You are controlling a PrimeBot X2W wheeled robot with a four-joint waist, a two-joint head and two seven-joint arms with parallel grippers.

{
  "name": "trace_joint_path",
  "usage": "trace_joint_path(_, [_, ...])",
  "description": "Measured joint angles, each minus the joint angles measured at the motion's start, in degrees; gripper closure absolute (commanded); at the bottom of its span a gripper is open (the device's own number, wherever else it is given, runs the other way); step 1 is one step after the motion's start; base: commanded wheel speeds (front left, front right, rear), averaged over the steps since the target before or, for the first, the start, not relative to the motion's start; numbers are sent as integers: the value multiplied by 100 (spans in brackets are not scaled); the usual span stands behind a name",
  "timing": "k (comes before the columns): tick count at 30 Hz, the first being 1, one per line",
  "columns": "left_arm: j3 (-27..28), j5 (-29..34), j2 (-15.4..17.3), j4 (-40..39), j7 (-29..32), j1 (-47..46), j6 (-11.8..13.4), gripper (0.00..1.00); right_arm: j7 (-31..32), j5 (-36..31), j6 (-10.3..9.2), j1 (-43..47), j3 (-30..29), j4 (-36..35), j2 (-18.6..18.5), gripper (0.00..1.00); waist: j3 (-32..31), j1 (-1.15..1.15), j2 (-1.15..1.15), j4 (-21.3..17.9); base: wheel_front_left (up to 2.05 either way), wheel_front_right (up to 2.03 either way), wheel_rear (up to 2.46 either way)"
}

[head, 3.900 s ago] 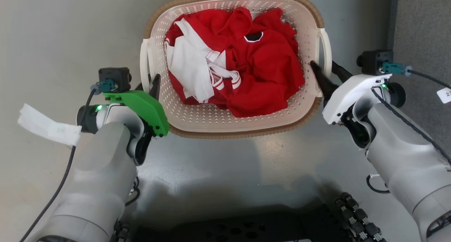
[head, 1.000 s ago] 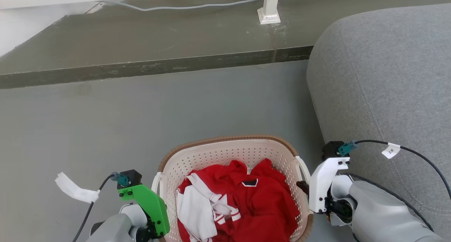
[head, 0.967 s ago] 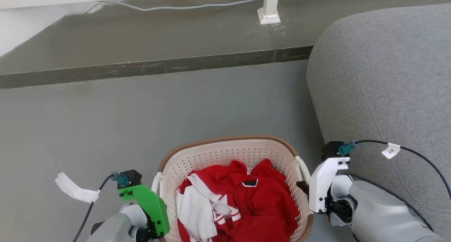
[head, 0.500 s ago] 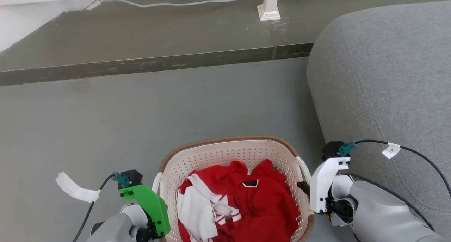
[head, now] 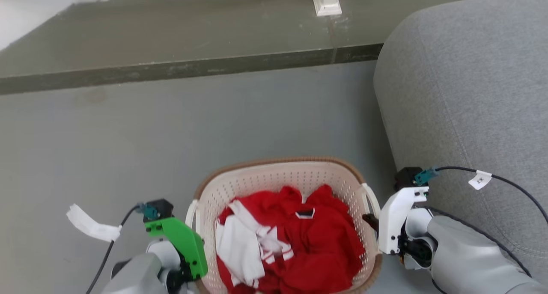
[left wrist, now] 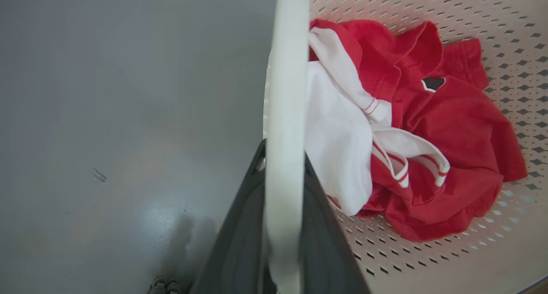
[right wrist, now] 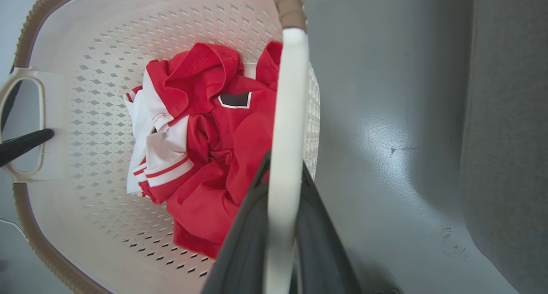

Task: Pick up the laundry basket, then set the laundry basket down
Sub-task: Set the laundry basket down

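Low in the middle of the head view, laundry basket (head: 278, 176) over grey floor (head: 171, 127), just beside a grey sofa (head: 471, 93) on the right; raised ledge (head: 171, 41) across the far side. Inside the basket, crumpled red and white garments (head: 308, 238). At the basket's left handle (left wrist: 286, 71), left gripper (left wrist: 284, 155) with jaws pinching the white bar: one dark finger outside, one inside the basket. At the right handle (right wrist: 291, 93), right gripper (right wrist: 284, 161) with jaws pinching that bar from both sides. In the right wrist view, tip of a left finger (right wrist: 25, 142) poking through the far handle's opening. Brown woven-look rim (right wrist: 291, 11) meeting the right handle at its far end. Resting on the floor or held clear of it — not to be told from these views.
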Motion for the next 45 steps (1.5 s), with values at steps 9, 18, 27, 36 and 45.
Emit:
trace_joint_path(9, [-26, 55, 7, -87, -327, -396, 85, 100, -311, 0, 0, -307, 0, -167, -132, 100, 393, 0, 0, 41, 0, 0, 0])
trace_joint_path(18, [-58, 62, 3, -223, -699, -627, 235, 100, -751, -2, 1, -566, 0, -316, -263, 100, 1015, 0, 0, 88, 0, 0, 0])
trace_joint_path(27, [-99, 100, 4, -300, -1006, -975, 420, 100, -1182, -2, 0, -806, -7, -410, -333, 100, 1699, 0, 0, 130, 0, 0, 0])
trace_joint_path(36, [-191, 105, 5, -361, -1149, -1350, 555, 100, -1405, -3, 0, -1127, 24, -488, -437, 100, 2401, 1, 0, 144, 0, 0, 0])
trace_joint_path(45, [-223, 147, 12, -374, -1426, -1663, 670, 100, -1727, 1, 0, -1408, 11, -550, -461, 100, 3089, 1, 0, 137, 0, 0, 0])
